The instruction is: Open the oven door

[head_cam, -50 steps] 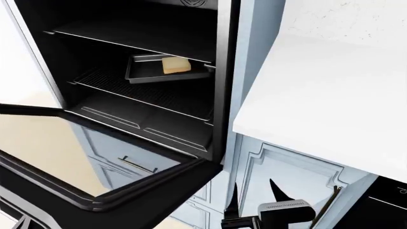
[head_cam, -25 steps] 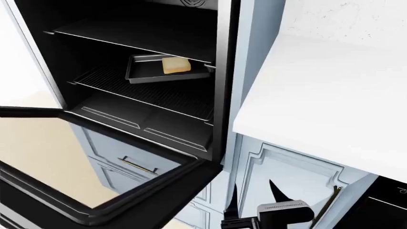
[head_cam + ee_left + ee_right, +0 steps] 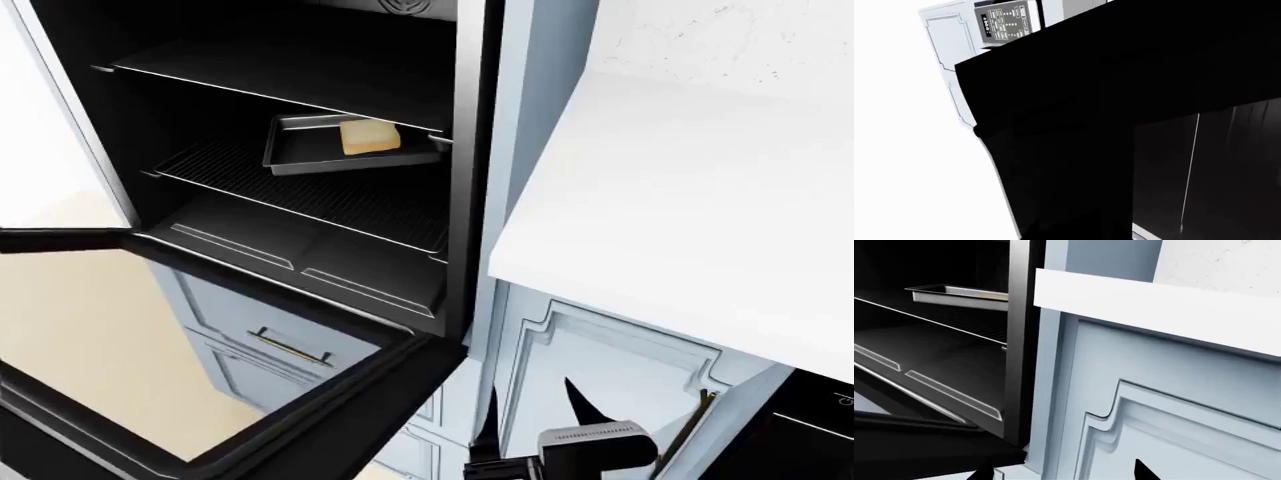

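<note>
The oven door [image 3: 334, 410] hangs swung down and open at the lower left of the head view. Its tinted glass [image 3: 94, 330] lies nearly flat in a black frame. Its handle is out of view. The oven cavity [image 3: 307, 200] stands exposed behind it. Black door surface [image 3: 1121, 100] fills the left wrist view, and my left gripper's fingers cannot be told apart from it. My right gripper [image 3: 534, 400] hangs open and empty beside the door's right corner, in front of the pale blue cabinet. The door's edge [image 3: 921, 450] sits to one side of the right gripper [image 3: 1061, 471].
Inside the oven, a metal tray [image 3: 314, 155] holding a yellow block [image 3: 370, 136] rests on a wire rack. A white counter [image 3: 694, 200] juts out at the right above a pale blue cabinet [image 3: 601, 360]. A drawer's brass handle [image 3: 287, 347] shows below the oven.
The oven door has swung a little further down, its near edge sinking toward the bottom of the head view. The right gripper has barely moved.
</note>
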### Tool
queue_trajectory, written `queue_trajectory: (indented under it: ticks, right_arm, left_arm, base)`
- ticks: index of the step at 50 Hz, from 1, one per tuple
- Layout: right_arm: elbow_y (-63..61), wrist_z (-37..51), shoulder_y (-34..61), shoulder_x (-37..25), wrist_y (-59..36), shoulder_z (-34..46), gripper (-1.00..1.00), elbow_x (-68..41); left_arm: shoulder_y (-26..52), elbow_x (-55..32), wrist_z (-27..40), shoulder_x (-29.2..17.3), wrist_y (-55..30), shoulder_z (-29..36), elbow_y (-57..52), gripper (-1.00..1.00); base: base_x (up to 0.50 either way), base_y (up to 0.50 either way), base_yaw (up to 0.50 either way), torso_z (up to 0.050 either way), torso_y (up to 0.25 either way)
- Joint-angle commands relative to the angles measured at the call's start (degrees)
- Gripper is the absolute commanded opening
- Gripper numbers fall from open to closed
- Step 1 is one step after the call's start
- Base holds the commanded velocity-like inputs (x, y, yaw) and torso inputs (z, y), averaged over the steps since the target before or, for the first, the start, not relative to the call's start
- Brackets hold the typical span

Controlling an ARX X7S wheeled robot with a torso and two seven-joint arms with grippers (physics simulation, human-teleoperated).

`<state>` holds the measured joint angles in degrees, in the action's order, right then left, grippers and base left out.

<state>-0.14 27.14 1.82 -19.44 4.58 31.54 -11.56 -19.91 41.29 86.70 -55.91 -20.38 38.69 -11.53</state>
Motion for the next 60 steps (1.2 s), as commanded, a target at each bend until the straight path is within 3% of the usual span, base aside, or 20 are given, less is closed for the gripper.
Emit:
queue_trajectory:
  ticks: [1,60]
  right_arm:
    - [-0.03,0.18,-0.04,-0.11,0.22,0.01,1.00,0.00]
    - [0.81,0.58,0.45,-0.22,0.96,0.75,1.00,0.02]
  left_arm:
    - [0.65,-5.50,-0.53,0.96,2.54,-4.33,7.72,-1.00]
    - [-0.62,-1.73,2.16,9.66,14.92,-9.12,25.51,-1.00]
  base:
    - [0.01,0.01,0.01,0.000,0.000]
    - [0.00,0.01,0.00,0.000,0.000]
